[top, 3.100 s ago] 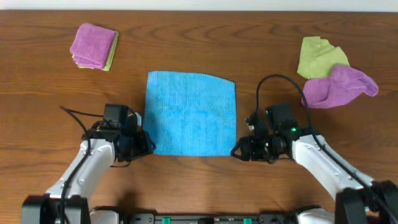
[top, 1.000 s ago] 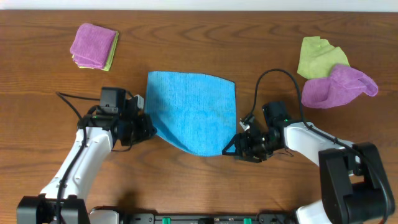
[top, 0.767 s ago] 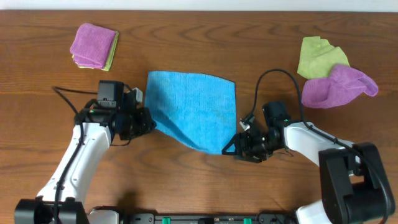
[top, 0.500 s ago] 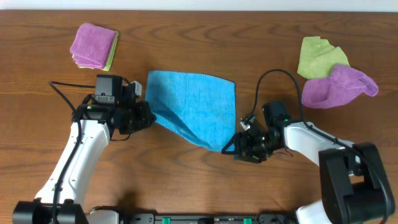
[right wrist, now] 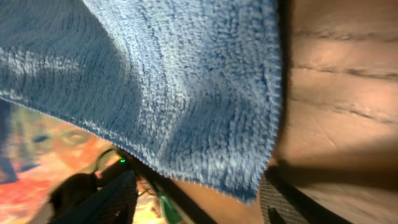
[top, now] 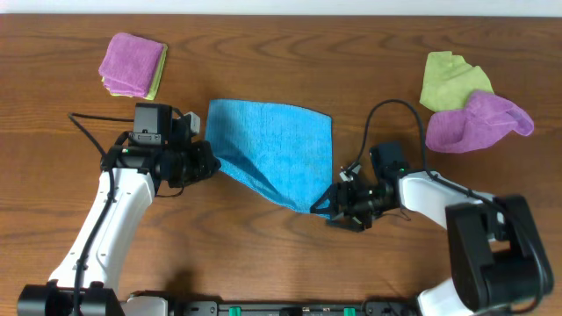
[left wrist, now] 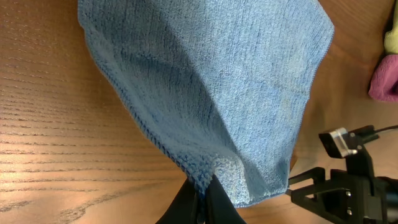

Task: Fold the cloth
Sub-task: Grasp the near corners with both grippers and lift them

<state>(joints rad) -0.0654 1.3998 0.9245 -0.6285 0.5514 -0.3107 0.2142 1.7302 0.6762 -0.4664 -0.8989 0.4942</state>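
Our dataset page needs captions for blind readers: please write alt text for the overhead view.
A blue cloth lies on a wooden table; the left gripper pinches its near left corner and the right gripper sits at its near right corner. A folded purple cloth lies far left; crumpled cloths far right.

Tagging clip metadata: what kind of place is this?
Likely a robot lab bench: left arm and right arm at a wooden table, blue cloth between them, folded cloths and crumpled cloths aside.
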